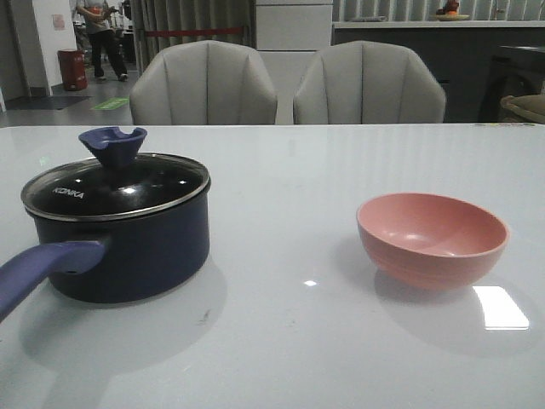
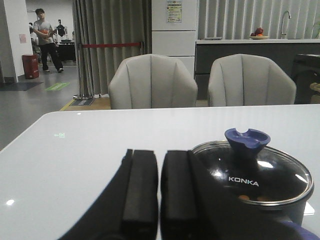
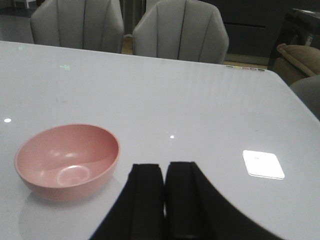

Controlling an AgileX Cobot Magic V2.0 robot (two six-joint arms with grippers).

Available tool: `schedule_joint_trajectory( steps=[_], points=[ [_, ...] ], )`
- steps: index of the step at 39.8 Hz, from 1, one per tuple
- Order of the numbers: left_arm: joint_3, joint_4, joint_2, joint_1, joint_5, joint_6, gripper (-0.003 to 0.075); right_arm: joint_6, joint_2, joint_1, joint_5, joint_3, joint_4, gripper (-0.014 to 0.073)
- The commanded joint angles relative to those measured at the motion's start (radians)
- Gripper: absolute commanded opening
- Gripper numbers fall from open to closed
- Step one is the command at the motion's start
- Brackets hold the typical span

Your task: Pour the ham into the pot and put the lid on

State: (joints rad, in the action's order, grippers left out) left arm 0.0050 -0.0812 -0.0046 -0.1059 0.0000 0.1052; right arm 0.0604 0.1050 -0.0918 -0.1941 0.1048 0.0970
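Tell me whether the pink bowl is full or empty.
Empty. The pink bowl shows only its bare, glossy inside in the front view, and the right wrist view shows the same bare inside.

Pot [image 1: 128, 256] handle runs off front view's left edge; end not visible. Ham [image 2: 243, 198]: only faint orange specks through dark lid [image 2: 252, 177] glass in left wrist view, amt indeterminable. Left claw [image 2: 159, 200] and right claw [image 3: 164, 200] both cut off at pic edge; arms not seen in front view.
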Motion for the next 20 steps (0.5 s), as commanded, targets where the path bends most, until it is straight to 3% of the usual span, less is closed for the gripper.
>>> schedule_joint_trajectory(
  steps=[1, 11, 20],
  points=[
    [0.020, -0.001, -0.020, 0.001, -0.076, 0.010, 0.0119, 0.016, 0.005, 0.006, 0.086, 0.010, 0.062, 0.0161],
    [0.020, -0.001, -0.020, 0.001, -0.076, 0.010, 0.0119, 0.016, -0.141, 0.006, 0.234, -0.129, 0.057, 0.0161],
    [0.020, -0.001, -0.018, 0.001, -0.076, 0.010, 0.0119, 0.020, -0.135, 0.006, 0.226, -0.126, 0.053, 0.0161]
  ],
)
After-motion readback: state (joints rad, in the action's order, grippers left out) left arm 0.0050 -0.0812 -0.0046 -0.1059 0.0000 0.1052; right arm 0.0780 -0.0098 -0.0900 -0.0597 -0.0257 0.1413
